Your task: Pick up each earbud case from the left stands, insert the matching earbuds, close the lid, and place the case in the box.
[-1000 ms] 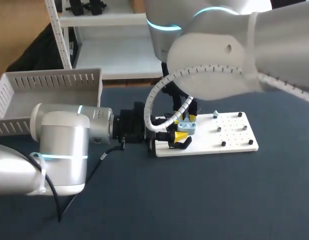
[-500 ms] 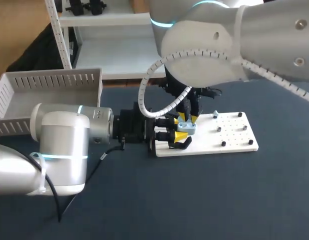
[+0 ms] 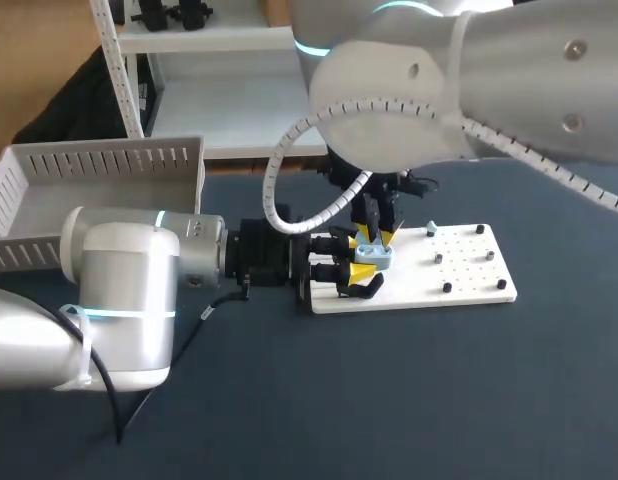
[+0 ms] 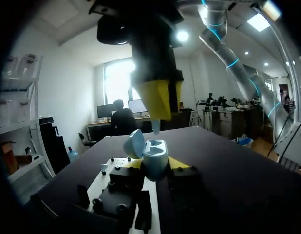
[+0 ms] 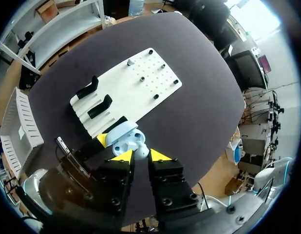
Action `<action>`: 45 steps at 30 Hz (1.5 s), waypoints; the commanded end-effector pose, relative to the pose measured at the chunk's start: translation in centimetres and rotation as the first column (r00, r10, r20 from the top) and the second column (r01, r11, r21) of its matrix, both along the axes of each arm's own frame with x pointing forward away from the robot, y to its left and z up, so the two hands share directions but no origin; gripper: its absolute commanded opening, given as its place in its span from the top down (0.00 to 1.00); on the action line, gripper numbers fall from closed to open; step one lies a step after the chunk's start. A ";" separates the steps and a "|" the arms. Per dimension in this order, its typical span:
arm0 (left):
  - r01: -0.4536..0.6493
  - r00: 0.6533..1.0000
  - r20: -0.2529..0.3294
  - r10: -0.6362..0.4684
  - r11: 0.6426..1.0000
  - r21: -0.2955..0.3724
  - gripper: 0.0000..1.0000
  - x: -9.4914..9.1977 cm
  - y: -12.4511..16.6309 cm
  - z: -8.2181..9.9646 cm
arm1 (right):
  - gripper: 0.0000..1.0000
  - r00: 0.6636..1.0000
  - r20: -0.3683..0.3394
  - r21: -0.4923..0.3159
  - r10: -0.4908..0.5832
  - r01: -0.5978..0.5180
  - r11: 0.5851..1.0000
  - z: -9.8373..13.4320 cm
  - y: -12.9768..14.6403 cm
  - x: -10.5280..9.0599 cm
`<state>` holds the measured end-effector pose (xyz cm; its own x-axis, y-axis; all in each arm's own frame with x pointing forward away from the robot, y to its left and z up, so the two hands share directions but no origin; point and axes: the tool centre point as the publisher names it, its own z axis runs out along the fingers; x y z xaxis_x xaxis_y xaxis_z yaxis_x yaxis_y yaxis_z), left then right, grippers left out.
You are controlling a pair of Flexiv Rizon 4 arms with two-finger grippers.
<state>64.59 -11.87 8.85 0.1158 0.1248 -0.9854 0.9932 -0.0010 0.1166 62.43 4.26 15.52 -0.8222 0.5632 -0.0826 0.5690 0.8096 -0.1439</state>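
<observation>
Looking down from the head view, you see the left gripper (image 3: 363, 262) at mid-frame, coming in level from the left edge and clamped on the pale blue earbud case (image 3: 374, 254). Only one of its yellow tips shows fully there, with the other partly hidden. The left wrist view settles it: both tips press the case (image 4: 154, 155) from two sides, with the lid swung open beside the body.

Your right gripper (image 3: 374, 236) hangs directly over the case, and its arm fills the upper right of the frame. Its fingers stand narrow, pinching a small white earbud (image 5: 141, 152) between the yellow tips, with the case (image 5: 123, 140) just ahead of them. From the left wrist view, the earbud (image 4: 155, 127) pokes out below those tips, right above the open case. You cannot tell whether it touches the case yet.

The white board (image 3: 459, 275) lies right of centre on the dark table (image 3: 439, 400). The grippers hide its left end, so only one black stand shows in the head view, and more in the right wrist view. A small pale piece (image 3: 430, 228) sits on the board's pegged area, too small to identify. The white slatted box (image 3: 99, 165) sits at upper left, cut off by the frame edge.
</observation>
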 end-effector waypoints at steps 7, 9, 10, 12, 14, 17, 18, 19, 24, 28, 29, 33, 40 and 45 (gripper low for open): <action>-0.003 1.000 0.003 0.003 1.000 -0.004 1.00 0.0 0.0 -0.1 | 1.00 0.999 0.038 -0.016 -0.010 0.011 1.000 -0.7 -0.2 0.0; -0.003 1.000 0.003 0.003 1.000 -0.004 1.00 0.0 0.0 -0.1 | 1.00 0.999 0.039 -0.015 -0.012 0.012 1.000 -0.8 -0.2 0.1; -0.003 1.000 0.003 0.003 1.000 -0.004 1.00 0.0 0.0 -0.1 | 1.00 0.999 0.039 -0.015 -0.013 0.013 1.000 -0.8 -0.2 0.1; -0.003 1.000 0.003 0.003 1.000 -0.004 1.00 0.0 0.0 -0.1 | 1.00 0.999 0.038 -0.016 -0.015 0.015 1.000 -0.8 -0.2 0.1; -0.003 1.000 0.003 0.003 1.000 -0.004 1.00 0.0 0.0 -0.1 | 1.00 0.999 0.036 -0.018 -0.016 0.016 1.000 -0.9 -0.2 0.1; -0.003 1.000 0.003 0.003 1.000 -0.004 1.00 0.0 0.0 -0.1 | 1.00 0.999 0.036 -0.019 -0.017 0.018 1.000 -0.9 -0.2 0.2; -0.003 1.000 0.003 0.003 1.000 -0.004 1.00 0.0 0.0 -0.1 | 1.00 0.999 0.037 -0.019 -0.018 0.018 1.000 -0.9 -0.2 0.2; -0.003 1.000 0.003 0.003 1.000 -0.004 1.00 0.0 0.0 -0.1 | 1.00 0.999 0.037 -0.018 -0.018 0.019 1.000 -1.0 -0.2 0.2; -0.003 1.000 0.003 0.003 1.000 -0.004 1.00 0.0 0.0 -0.1 | 1.00 0.999 0.038 -0.016 -0.022 0.022 1.000 -1.1 -0.3 0.2; -0.003 1.000 0.003 0.003 1.000 -0.004 1.00 0.0 0.0 -0.1 | 1.00 0.999 0.038 -0.016 -0.023 0.024 1.000 -1.2 -0.3 0.2; -0.003 1.000 0.003 0.003 1.000 -0.004 1.00 0.0 0.0 -0.1 | 1.00 0.999 0.039 -0.015 -0.024 0.024 1.000 -1.2 -0.3 0.2; -0.003 1.000 0.003 0.003 1.000 -0.004 1.00 0.0 0.0 -0.1 | 1.00 0.999 0.039 -0.013 -0.023 0.024 1.000 -1.4 -0.4 0.3; -0.003 1.000 0.003 0.003 1.000 -0.004 1.00 0.0 0.0 -0.1 | 1.00 0.999 0.042 -0.008 -0.028 0.028 1.000 -1.6 -0.4 0.4; -0.003 1.000 0.003 0.003 1.000 -0.004 1.00 0.0 0.0 -0.1 | 1.00 0.999 0.041 -0.014 -0.031 0.031 0.999 -1.8 -0.5 0.4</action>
<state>64.58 -11.88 8.85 0.1159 0.1247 -0.9854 0.9932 -0.0012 0.1167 62.96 3.80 13.94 -0.8018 0.5856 -0.1192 0.5974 0.7909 -0.1328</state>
